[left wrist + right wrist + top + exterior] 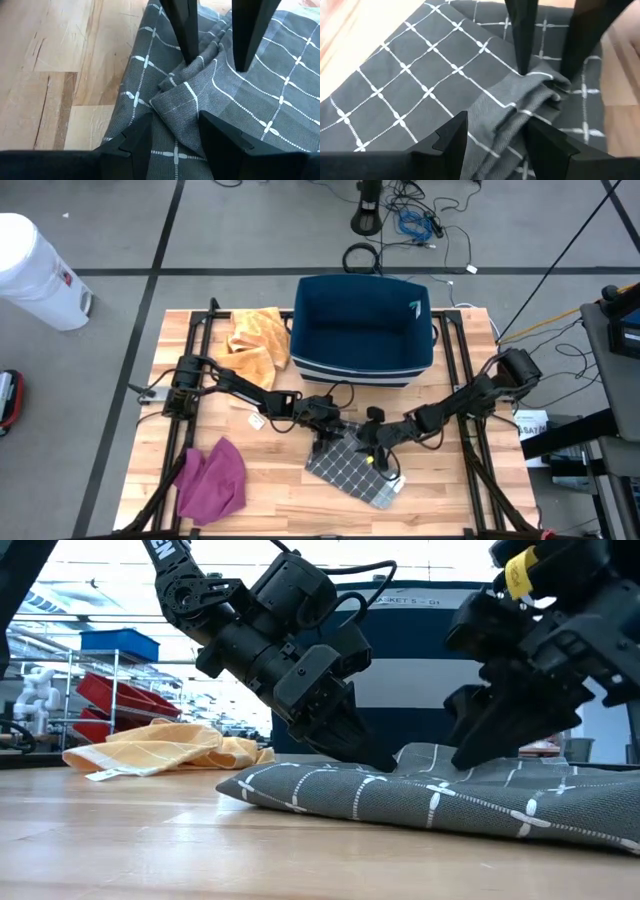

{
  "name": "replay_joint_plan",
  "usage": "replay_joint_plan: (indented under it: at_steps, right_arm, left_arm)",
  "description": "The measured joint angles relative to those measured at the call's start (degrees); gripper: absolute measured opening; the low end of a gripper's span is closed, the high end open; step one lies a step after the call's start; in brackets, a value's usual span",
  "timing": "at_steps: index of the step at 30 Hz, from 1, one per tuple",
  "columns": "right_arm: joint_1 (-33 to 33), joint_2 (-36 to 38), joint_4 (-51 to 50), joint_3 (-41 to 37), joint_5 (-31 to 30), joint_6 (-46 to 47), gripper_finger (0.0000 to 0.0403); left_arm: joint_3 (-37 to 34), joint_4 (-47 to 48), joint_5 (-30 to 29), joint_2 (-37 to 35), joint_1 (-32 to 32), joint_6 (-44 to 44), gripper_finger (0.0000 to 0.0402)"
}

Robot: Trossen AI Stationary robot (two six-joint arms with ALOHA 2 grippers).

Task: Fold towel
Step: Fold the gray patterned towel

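A grey towel [352, 472] with a white grid lies crumpled on the wooden table, near the front middle. Both grippers stand at its far edge, facing each other. My left gripper [335, 440] comes slanting down from the left and is open, and a raised fold [180, 107] of the towel lies between its fingers. My right gripper [376, 448] slants down from the right and is open too, astride a bunched ridge [520, 107]. In the low view the left gripper [372, 756] and right gripper [468, 754] both reach down to the cloth. My left gripper has its fingertips [380, 764] down on the towel's raised far part, slanting from the table's left. One finger stands on each side of the raised fold [176, 102]. The towel lies on the table. My right gripper sets its fingertips [462, 762] on the same raised part, slanting from the right. Its fingers flank the bunched ridge [512, 115], which stays on the towel, not lifted.
A dark blue bin [365, 325] stands at the table's far middle. An orange cloth [255, 340] lies beside it at the far left, and a magenta cloth [212, 480] lies at the near left. Bare wood shows in front of the towel.
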State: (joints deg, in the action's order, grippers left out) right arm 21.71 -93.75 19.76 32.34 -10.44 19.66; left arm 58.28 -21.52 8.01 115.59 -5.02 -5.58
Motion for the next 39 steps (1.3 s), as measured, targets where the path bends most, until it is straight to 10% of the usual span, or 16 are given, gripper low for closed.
replay_joint_plan:
  at_steps: [6,15,24,39]
  right_arm:
    - [0.08,-1.77,2.19,0.0,-2.87,-1.47,0.0154]
    - [2.14,-1.6,4.49,0.02,-4.97,-9.75,0.0009]
    - [5.81,-1.13,4.76,0.11,-9.83,-13.72,0.0002]
    - [7.28,-0.61,3.51,5.7,-11.76,-22.12,0.0]
  left_arm:
    - [0.0,0.0,0.01,0.0,0.0,0.0,0.0165]
    - [0.0,-0.4,2.25,-0.68,-0.31,2.58,0.0183]
    - [0.04,-0.18,5.17,-3.82,-0.2,0.73,0.0264]
    - [0.0,-2.22,12.67,-3.82,-0.65,-3.18,0.027]
